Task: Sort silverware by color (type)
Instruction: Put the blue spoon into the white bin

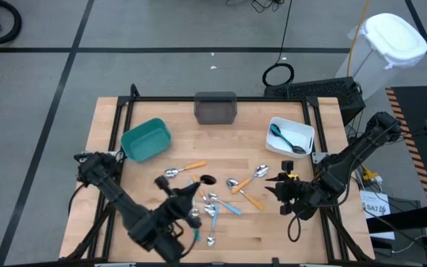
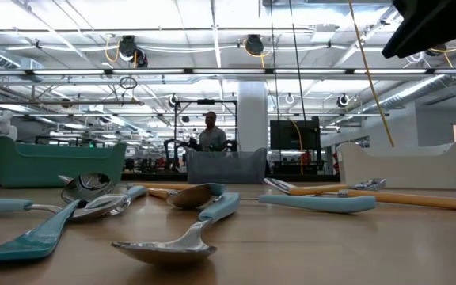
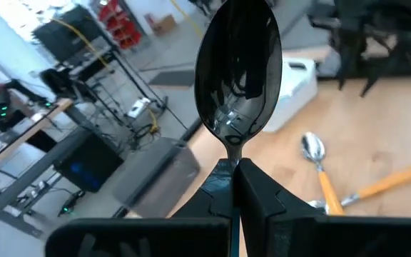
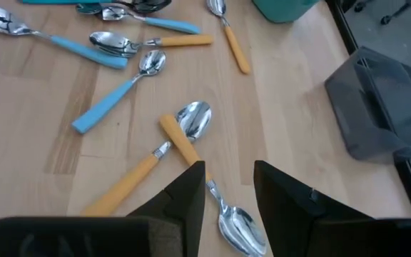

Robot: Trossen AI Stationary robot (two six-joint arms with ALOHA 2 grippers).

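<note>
Left gripper [image 3: 234, 187], high over the table, fingers pressed together pinching the neck of a black glossy spoon [image 3: 238, 71]; in the high view we see its dark bowl [image 1: 207, 179] just off the gripper tip, lifted above the light wooden table [image 1: 106, 119]. The spoon's long axis runs out along the fingers, bowl leading, pointing toward the white bin [image 3: 155, 171] at the table's back-right.

Risk, as we judge it: the grip sits on the thin neck only, so the spoon may swivel or slip during the carry and drop outside the bin.

The teal plastic bin [image 1: 146, 139] sits back-left. Mid-table lie the loose blue- and orange-handled silver spoons [image 1: 212, 202], scattered at mixed angles. The white bin [image 1: 291, 136], back-right, already holds dark utensils.

Right gripper [image 4: 229, 187] hovers with fingers spread, nothing between them, above an orange-handled silver spoon [image 4: 180, 135] whose bowl points toward the wrist.
</note>
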